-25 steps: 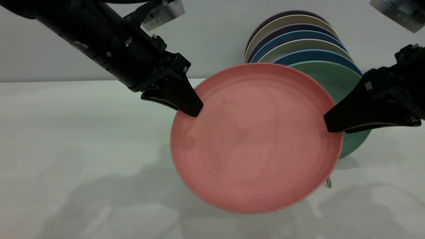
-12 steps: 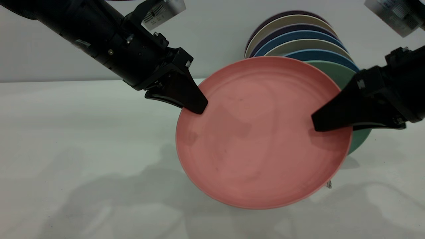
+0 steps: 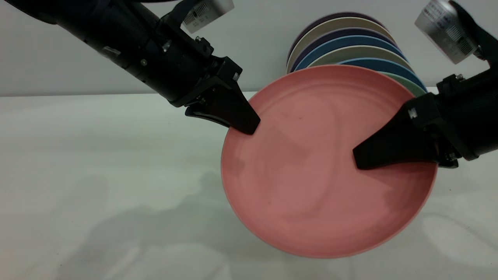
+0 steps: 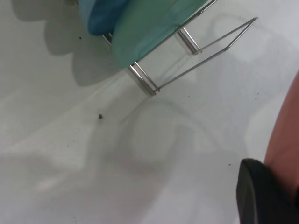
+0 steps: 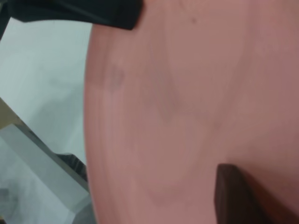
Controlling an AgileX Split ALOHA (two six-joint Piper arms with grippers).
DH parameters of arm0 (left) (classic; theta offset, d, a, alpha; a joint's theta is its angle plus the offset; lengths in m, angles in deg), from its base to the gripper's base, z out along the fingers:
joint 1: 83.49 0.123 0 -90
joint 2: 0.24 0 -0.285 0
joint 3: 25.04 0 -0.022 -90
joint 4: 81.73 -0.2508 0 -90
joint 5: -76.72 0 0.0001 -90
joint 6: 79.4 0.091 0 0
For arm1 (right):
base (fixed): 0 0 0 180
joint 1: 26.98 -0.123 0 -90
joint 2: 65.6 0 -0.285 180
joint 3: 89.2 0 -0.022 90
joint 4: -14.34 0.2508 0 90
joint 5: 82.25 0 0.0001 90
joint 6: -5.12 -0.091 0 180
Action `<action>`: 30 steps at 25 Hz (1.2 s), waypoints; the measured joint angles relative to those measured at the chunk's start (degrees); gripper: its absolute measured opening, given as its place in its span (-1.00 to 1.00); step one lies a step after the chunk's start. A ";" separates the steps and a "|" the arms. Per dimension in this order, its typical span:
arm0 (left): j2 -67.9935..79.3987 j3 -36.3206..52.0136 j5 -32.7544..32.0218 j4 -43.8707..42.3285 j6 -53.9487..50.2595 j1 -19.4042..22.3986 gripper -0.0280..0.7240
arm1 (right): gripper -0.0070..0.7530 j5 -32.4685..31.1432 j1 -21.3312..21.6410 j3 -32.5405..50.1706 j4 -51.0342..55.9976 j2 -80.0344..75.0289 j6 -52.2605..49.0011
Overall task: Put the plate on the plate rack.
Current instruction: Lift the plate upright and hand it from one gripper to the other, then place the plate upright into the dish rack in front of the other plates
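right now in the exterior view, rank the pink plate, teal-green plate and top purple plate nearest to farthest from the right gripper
1. pink plate: the right gripper is closing on it.
2. teal-green plate: directly behind it.
3. top purple plate: rearmost in the row.

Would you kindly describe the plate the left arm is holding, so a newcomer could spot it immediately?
Find the row of upright plates at the table's far edge. In front, the left gripper holds the plate by its rim and the right gripper is closing on the opposite side. It alone is salmon-pink.
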 joint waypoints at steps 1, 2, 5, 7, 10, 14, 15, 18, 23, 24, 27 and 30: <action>0.00 0.00 0.18 -0.07 0.06 0.00 -0.88 | -0.43 -0.09 0.00 0.00 0.00 -0.05 0.00; 0.00 0.08 0.18 -0.21 0.19 0.00 -0.88 | -0.54 -0.08 0.00 0.00 0.15 -0.05 0.00; 0.13 0.09 0.18 -0.66 0.36 0.00 -0.87 | -0.62 0.33 0.00 0.00 -0.11 -0.05 0.51; 0.25 0.14 0.13 -1.03 0.01 -0.07 -0.86 | -0.62 0.72 0.00 0.00 -1.25 -0.05 0.51; 0.46 0.27 -0.23 -3.38 -2.26 -0.13 -0.77 | -0.62 2.54 -0.02 -0.05 -3.63 -0.05 -0.02; 0.57 0.27 -0.53 -7.55 -6.83 1.95 -0.35 | -0.62 10.80 -0.01 -0.04 -8.20 -0.13 -0.36; 0.57 0.27 -0.71 -8.75 -8.09 3.05 -0.19 | -0.62 12.51 -0.01 -0.04 -8.68 -0.05 0.10; 0.27 0.27 -1.48 -9.81 -10.21 5.75 0.22 | -0.62 16.08 -0.01 -0.04 -10.00 1.60 2.58; -1.82 0.27 -2.23 -9.88 -10.57 8.67 0.49 | -0.62 17.21 -0.01 -0.04 -12.25 8.48 8.65; -2.21 0.27 -2.23 -9.88 -10.57 8.82 0.51 | -0.62 16.38 -0.01 -0.04 -13.70 10.18 9.50; -2.68 0.27 -2.06 -9.88 -10.45 8.81 0.51 | -0.62 12.75 -0.01 -0.04 -18.74 14.70 10.37; -2.84 0.27 -1.41 -9.94 -10.38 8.81 0.51 | -0.62 9.39 -0.06 -0.61 -25.85 18.63 10.44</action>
